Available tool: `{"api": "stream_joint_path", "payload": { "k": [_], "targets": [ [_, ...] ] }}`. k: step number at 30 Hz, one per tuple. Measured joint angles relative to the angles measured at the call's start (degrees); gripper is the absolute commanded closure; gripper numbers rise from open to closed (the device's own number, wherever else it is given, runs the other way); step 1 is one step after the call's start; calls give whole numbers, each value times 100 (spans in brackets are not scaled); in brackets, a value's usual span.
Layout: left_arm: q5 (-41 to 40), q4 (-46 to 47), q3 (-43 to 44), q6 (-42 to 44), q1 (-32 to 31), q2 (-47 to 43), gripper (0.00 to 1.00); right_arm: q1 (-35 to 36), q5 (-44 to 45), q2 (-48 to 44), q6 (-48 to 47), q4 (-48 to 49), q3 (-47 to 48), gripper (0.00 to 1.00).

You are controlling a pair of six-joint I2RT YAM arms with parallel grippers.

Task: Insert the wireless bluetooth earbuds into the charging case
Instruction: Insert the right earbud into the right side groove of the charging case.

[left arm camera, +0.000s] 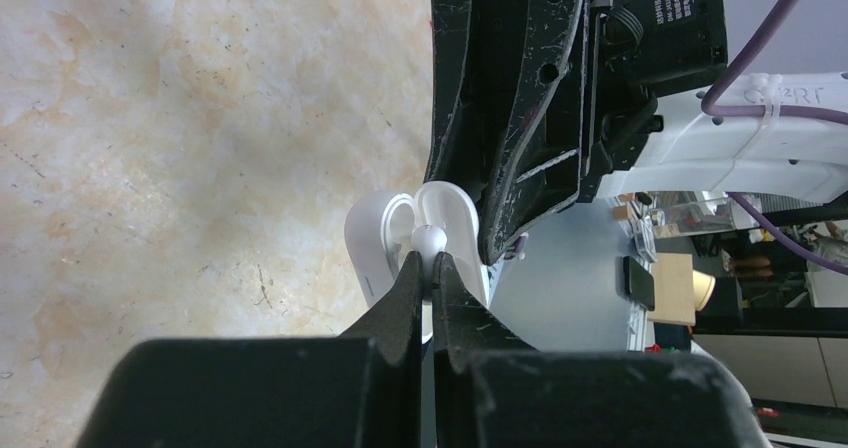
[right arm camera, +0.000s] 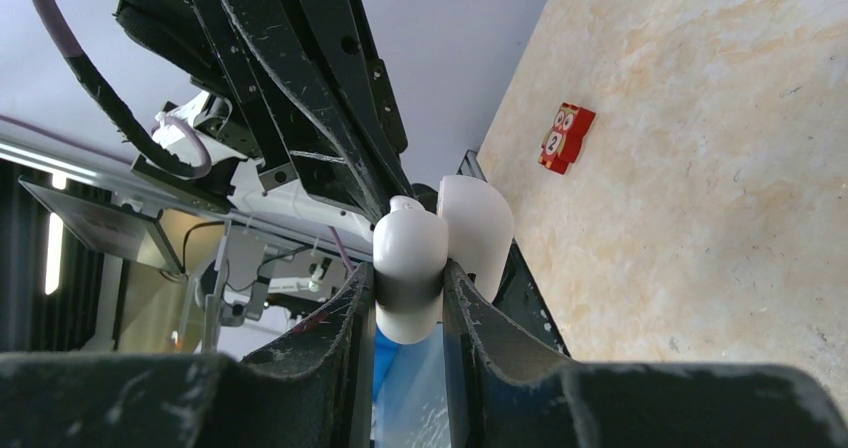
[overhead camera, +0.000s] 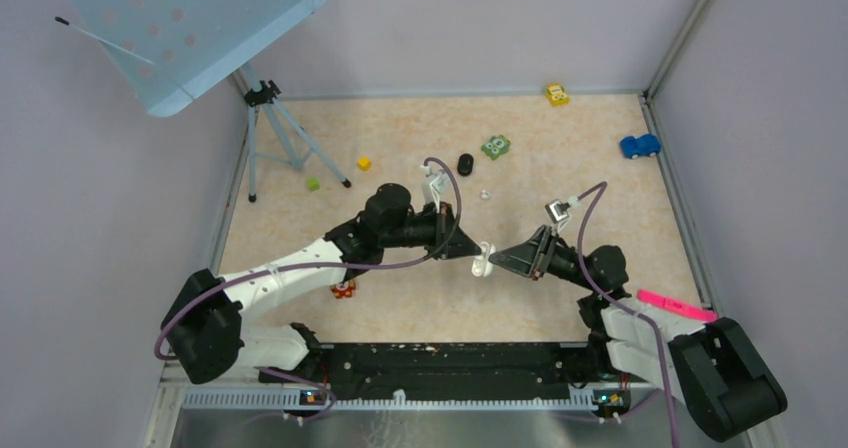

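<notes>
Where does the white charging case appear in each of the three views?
Top external: charging case at centre, between left tool and right tool.
Left wrist: case at centre, behind the white earbud pinched by the left tool.
Right wrist: case at lower centre, clamped in the right tool.
Shared landmark: the beige marbled table.

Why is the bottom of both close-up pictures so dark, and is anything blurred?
Left wrist view: the left gripper, black, sits close to the lens, dark and soft; the white earbud at its tips is bright, nearly washed out. Right wrist view: the same for the right gripper; the charging case is evenly lit. Top view: even light, faint shadows.
</notes>
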Motion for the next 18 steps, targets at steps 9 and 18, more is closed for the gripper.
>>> {"api": "stream_joint_path", "payload": {
  "k": [9,18],
  "targets": [
    [-74,-39,103,103,-55,13,100,0,7,-177,17,-61,-33,100],
    [-153,-144,229,238,-90,98,100,7,-44,-243,13,-87,-35,100]
  ]
}}
